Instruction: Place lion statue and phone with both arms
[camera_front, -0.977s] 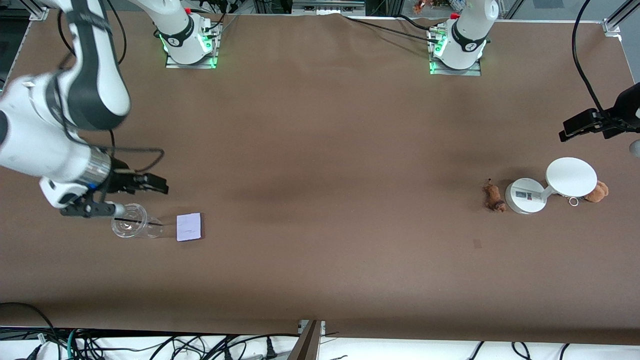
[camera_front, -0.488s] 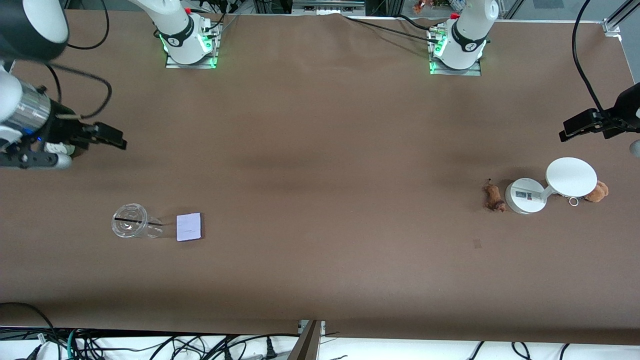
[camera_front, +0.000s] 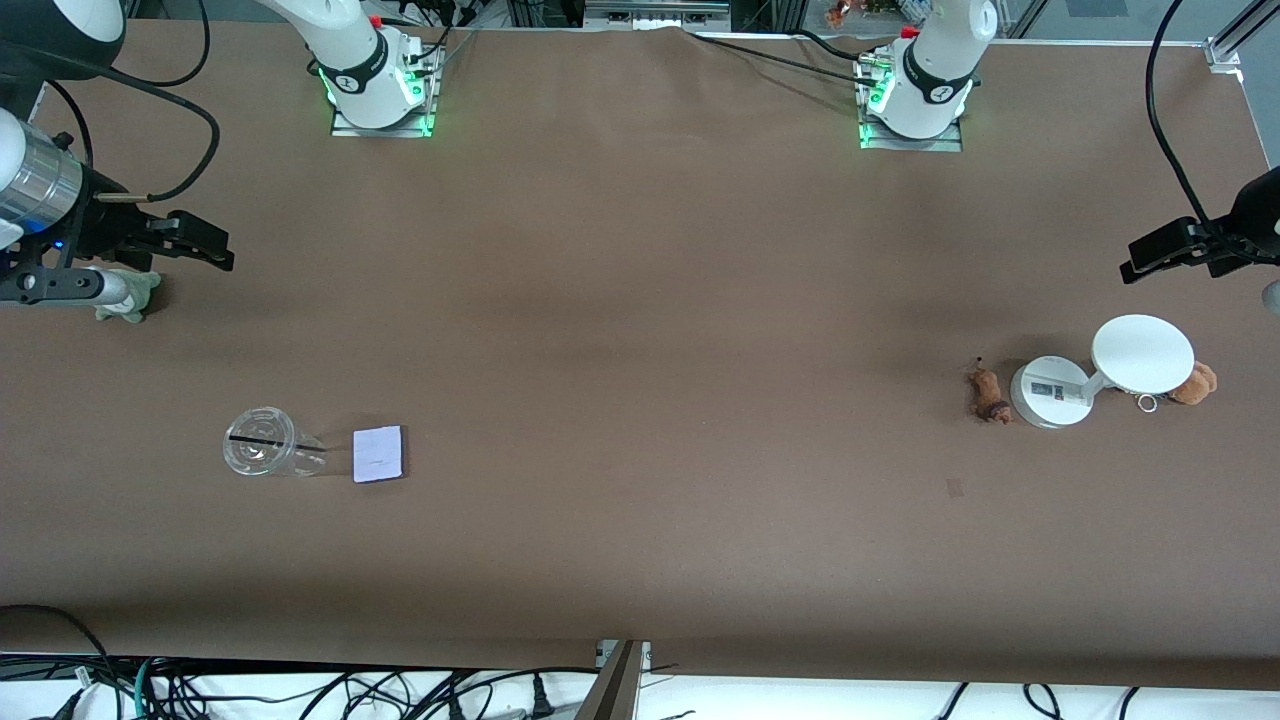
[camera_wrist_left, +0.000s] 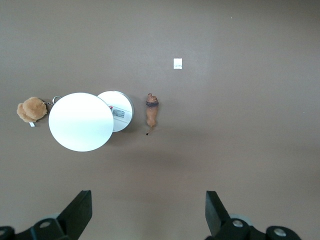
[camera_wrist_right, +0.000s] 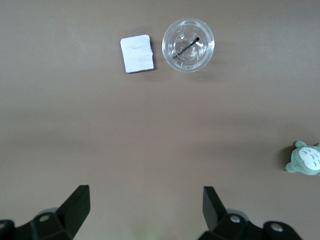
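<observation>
The lion statue (camera_front: 988, 394) is a small orange-brown figurine lying on the table beside the white stand's base. It also shows in the left wrist view (camera_wrist_left: 151, 111). The phone (camera_front: 378, 454) is a pale lavender slab lying flat beside a clear cup. It also shows in the right wrist view (camera_wrist_right: 137, 53). My left gripper (camera_front: 1150, 257) hangs open and empty over the table's edge at the left arm's end (camera_wrist_left: 147, 200). My right gripper (camera_front: 205, 248) hangs open and empty over the right arm's end, by a grey plush (camera_wrist_right: 145, 192).
A clear plastic cup (camera_front: 262, 453) with a dark straw lies beside the phone. A grey plush (camera_front: 128, 298) sits near the right gripper. A white stand (camera_front: 1048, 392) with a round disc top (camera_front: 1142, 354) and a brown fluffy plush (camera_front: 1194, 382) stand by the lion.
My right arm has pulled up and away from the cup and phone toward the table's end by the grey plush. The left arm, phone and lion have not moved.
</observation>
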